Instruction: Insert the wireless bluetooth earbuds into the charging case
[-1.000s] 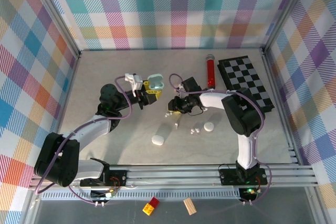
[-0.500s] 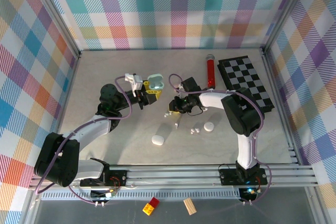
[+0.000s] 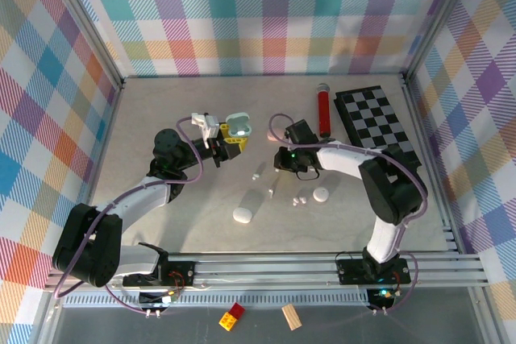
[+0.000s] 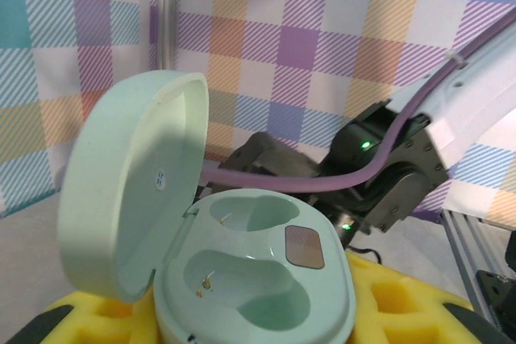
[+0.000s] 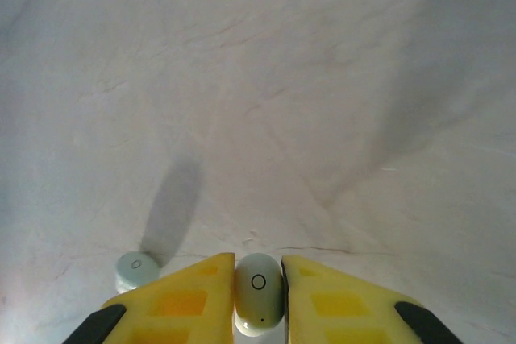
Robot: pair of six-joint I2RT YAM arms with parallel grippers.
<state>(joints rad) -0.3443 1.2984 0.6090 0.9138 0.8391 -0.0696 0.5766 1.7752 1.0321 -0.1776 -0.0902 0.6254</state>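
right fingers (image 5: 339,300) pinched shut on a pale green earbud (image 5: 258,292), caught between the yellow pads. left fingers (image 4: 403,312) clamped on the mint charging case (image 4: 250,279), lid tipped open, both wells empty. held earbud is right of the case, apart from it. second earbud (image 5: 135,270) lies on the desk (image 5: 322,78). likely best: bring it over a well, match its shape to the well, lower slowly, release once seated.

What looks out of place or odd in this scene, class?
Nothing looks damaged. A red-and-yellow block and a wooden block lie off the table, beyond the front rails. The open green case has both wells empty while earbuds lie loose on the table.
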